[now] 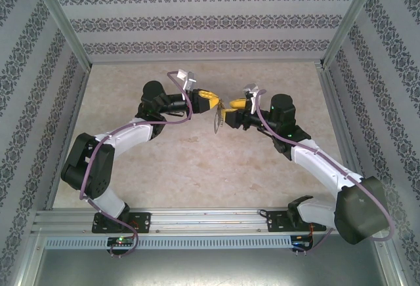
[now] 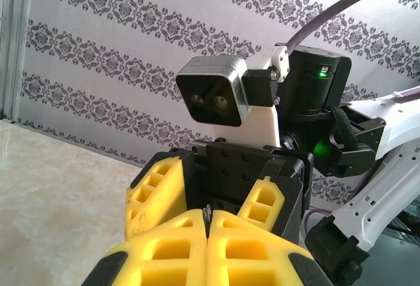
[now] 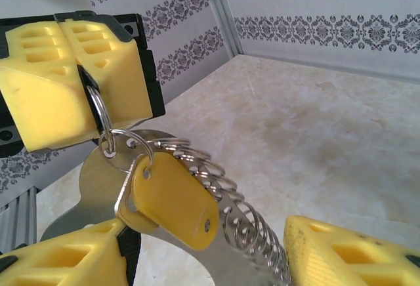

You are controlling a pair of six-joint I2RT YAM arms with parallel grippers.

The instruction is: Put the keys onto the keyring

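Note:
The keyring (image 3: 236, 227) is a flat silvery metal loop edged with several small split rings, hanging in mid-air above the table. My left gripper (image 3: 82, 69) is shut on one small ring at its top; a thin metal sliver shows between its tips (image 2: 209, 224). The key (image 3: 174, 201), with a yellow plastic head, dangles from a split ring linked to the keyring. My right gripper (image 3: 197, 256) is open, its yellow fingers (image 3: 341, 253) set wide on either side of the keyring's lower part. In the top view both grippers (image 1: 213, 102) (image 1: 231, 110) meet at mid-table with the keyring (image 1: 218, 122) below them.
The beige marbled tabletop (image 1: 197, 168) lies under the grippers. Patterned walls (image 1: 197, 20) and metal corner posts (image 1: 341, 27) enclose it. An aluminium rail (image 1: 210, 220) runs along the near edge by the arm bases.

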